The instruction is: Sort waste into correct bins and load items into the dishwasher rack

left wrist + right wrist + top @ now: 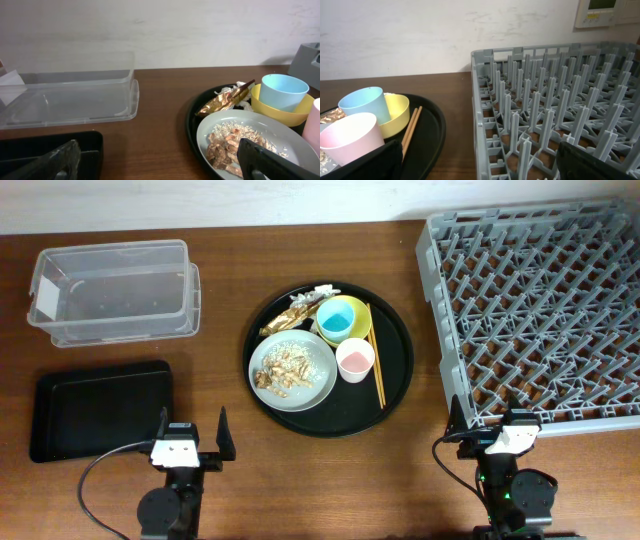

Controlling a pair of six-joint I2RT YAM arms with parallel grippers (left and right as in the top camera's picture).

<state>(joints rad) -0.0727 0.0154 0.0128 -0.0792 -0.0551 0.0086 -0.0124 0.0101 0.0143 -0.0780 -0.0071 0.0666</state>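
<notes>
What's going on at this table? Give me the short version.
Nothing is being handled yet. The left gripper and right gripper both sit open at the near edge, holding nothing. Everything to sort is on the round black tray: food scraps on the grey plate, a blue cup inside the yellow bowl, a pink cup, chopsticks, a gold wrapper and a white napkin. The clear tub, shallow black tray and dishwasher rack hold nothing.

Even bright light; I see only soft shadows. Overhead sharp. Wrist views blur own fingers point(272, 161) up close.
</notes>
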